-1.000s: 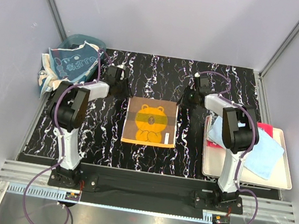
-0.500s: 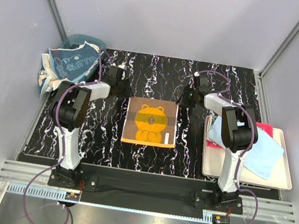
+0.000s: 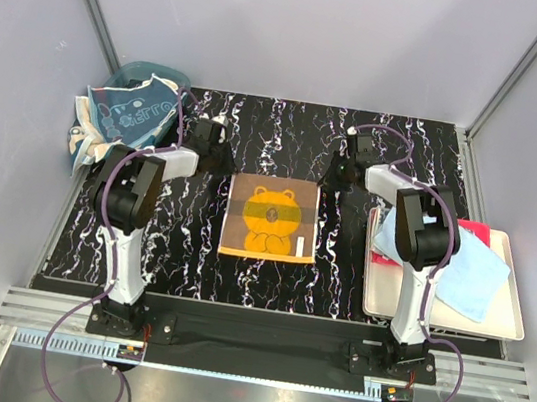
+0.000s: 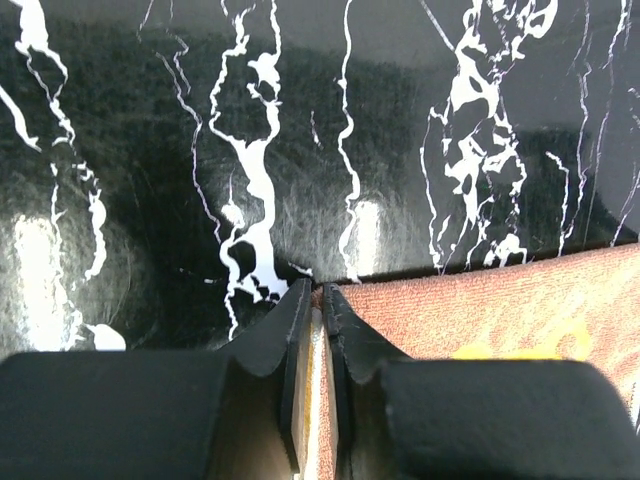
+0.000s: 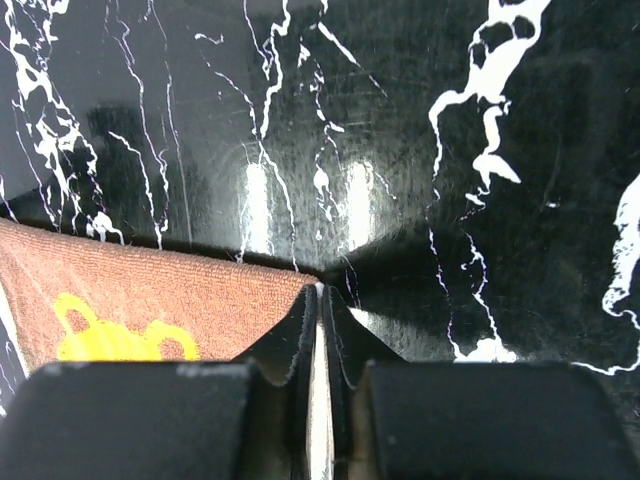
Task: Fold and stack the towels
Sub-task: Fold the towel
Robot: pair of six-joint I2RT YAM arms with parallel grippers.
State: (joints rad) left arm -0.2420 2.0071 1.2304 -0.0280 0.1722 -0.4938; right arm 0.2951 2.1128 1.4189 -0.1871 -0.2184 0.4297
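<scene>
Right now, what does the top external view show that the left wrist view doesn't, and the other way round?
Only top external: the whole orange bear towel spread flat, the cream tray holding a light blue towel over a red towel, and the teal basket with cloths in it. Only left wrist: a close-up of the left gripper shut on the bear towel's far corner. Both: the bear towel and the black marbled table.

table [image 4: 150, 150]: glossy, smooth black marble-look | bear towel [image 4: 520, 300]: matt, rough terry cloth
</scene>
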